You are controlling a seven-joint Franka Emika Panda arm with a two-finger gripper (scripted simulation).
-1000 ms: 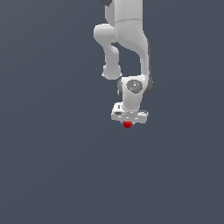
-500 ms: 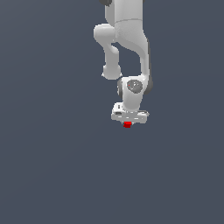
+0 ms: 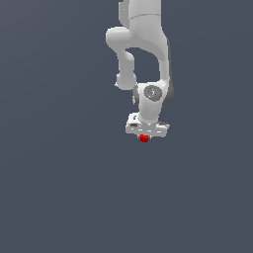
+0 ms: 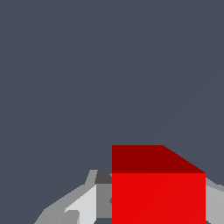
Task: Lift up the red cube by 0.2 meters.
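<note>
The red cube (image 3: 144, 139) shows as a small red block just under the white gripper (image 3: 145, 137) in the exterior view. In the wrist view the red cube (image 4: 158, 192) fills the space between the two grey fingers (image 4: 83, 205), which press against its sides. The gripper is shut on the cube. The white arm hangs down from above with the hand pointing downward. Most of the fingers are hidden behind the cube and the hand.
A plain dark grey-blue surface (image 3: 59, 188) fills the background in both views, with no other objects or edges visible.
</note>
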